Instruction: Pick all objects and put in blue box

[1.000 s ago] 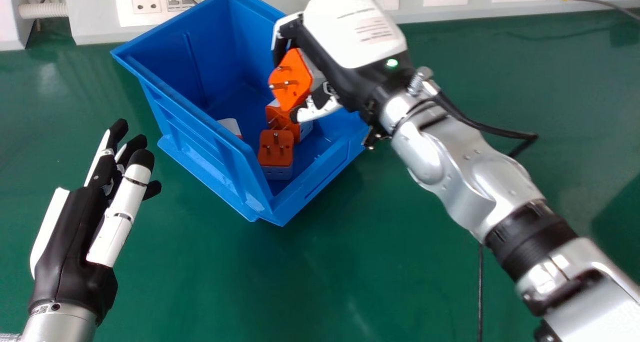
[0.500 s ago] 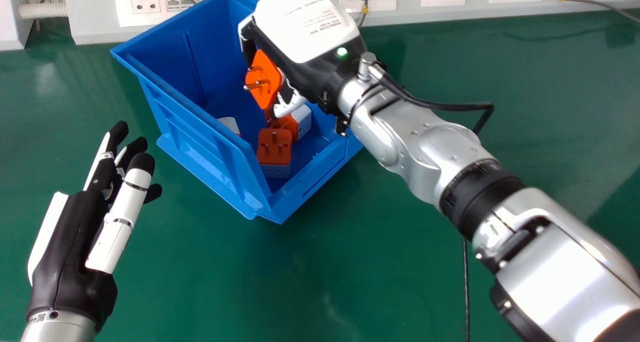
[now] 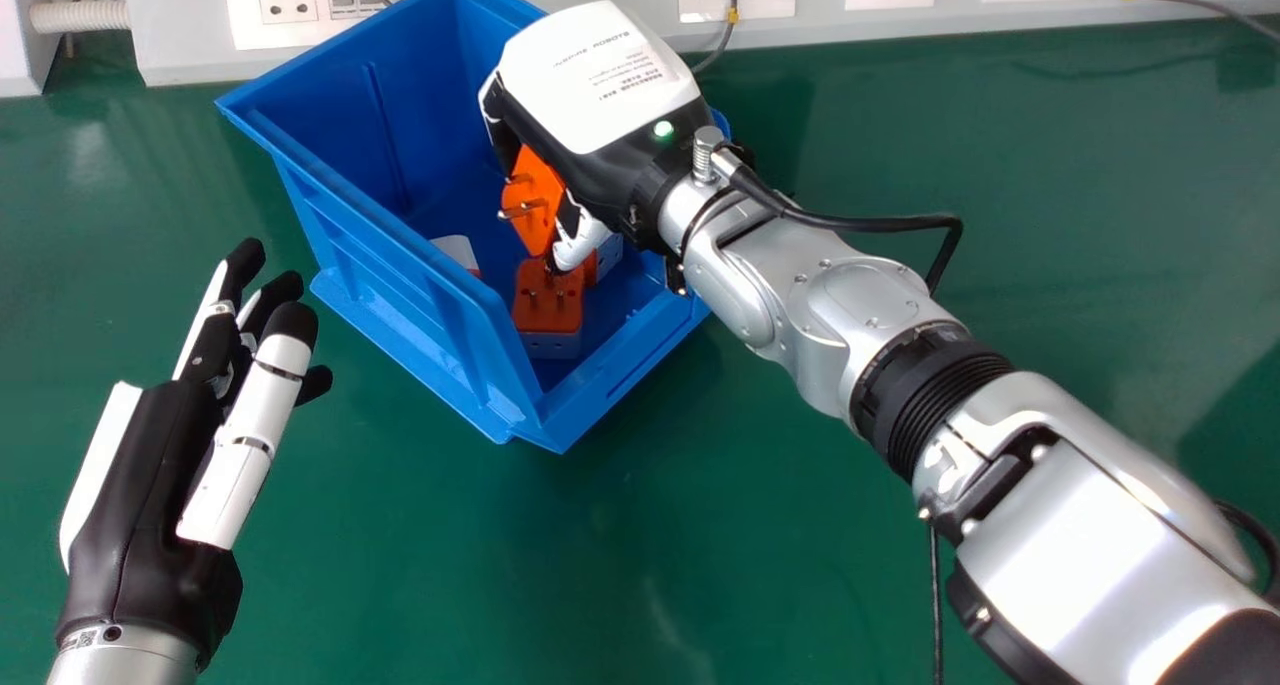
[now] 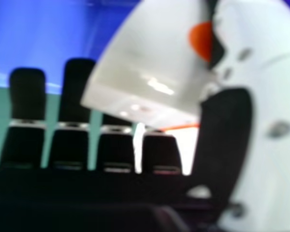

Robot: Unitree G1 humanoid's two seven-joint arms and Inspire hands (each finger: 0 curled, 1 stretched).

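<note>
The left hand (image 3: pixel 150 485), fingers straight, is at lower left, apart from the box (image 3: pixel 400 295) at upper centre. Three adapters (image 3: pixel 548 300) sit inside; over the box's interior, the right hand (image 3: pixel 600 85) pinches a fourth adapter (image 3: pixel 533 200). Table (image 3: pixel 620 565) spreads from the box's lower corner to the bottom edge.

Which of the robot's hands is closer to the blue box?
The right. The right hand is over the blue box, holding an orange plug. The left hand is outside, to the box's left and nearer the robot, with a gap between them.
</note>
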